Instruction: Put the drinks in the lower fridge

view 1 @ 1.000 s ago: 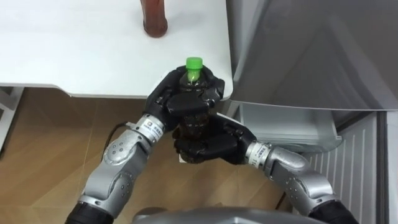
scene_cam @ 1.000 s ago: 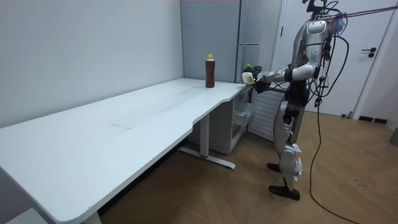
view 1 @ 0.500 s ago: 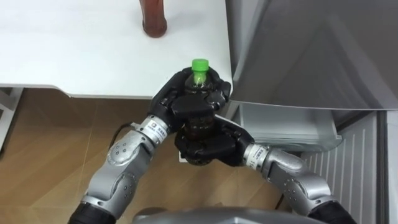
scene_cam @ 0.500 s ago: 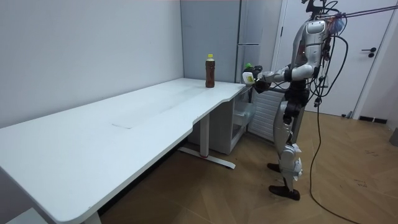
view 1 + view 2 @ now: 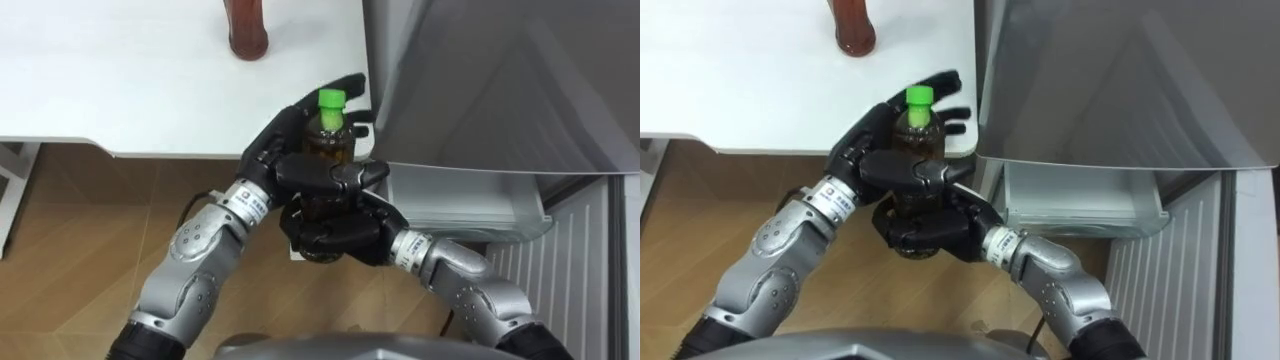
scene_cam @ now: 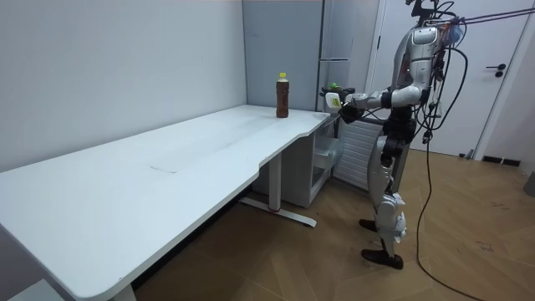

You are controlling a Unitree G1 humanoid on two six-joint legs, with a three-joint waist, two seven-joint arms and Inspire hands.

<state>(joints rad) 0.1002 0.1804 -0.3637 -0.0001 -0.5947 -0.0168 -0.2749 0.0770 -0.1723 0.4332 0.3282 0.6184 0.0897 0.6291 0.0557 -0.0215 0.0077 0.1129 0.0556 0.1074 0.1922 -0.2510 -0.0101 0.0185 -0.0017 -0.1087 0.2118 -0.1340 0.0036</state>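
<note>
A green-capped bottle point(image 5: 329, 140) of brown tea stands upright in front of me, just off the white table's point(image 5: 150, 90) near right corner. My right hand point(image 5: 335, 235) is curled round its lower half from below. My left hand point(image 5: 278, 152) lies against the bottle's left side, with its fingers point(image 5: 345, 85) stretched out straight past the neck. A second brown bottle point(image 5: 247, 30) stands on the table farther back. In the room view I stand at the table's end by the fridge point(image 6: 334, 50), both hands point(image 6: 341, 101) held out.
The grey fridge door point(image 5: 480, 80) fills the right. Below it an open lower compartment with a pale drawer point(image 5: 450, 195) juts out just right of my hands. Wooden floor point(image 5: 80, 230) lies under the table edge.
My left hand's fingers have uncurled from the bottle and now stand straight. The bottle has risen a little and shifted right, with the right hand still round it.
</note>
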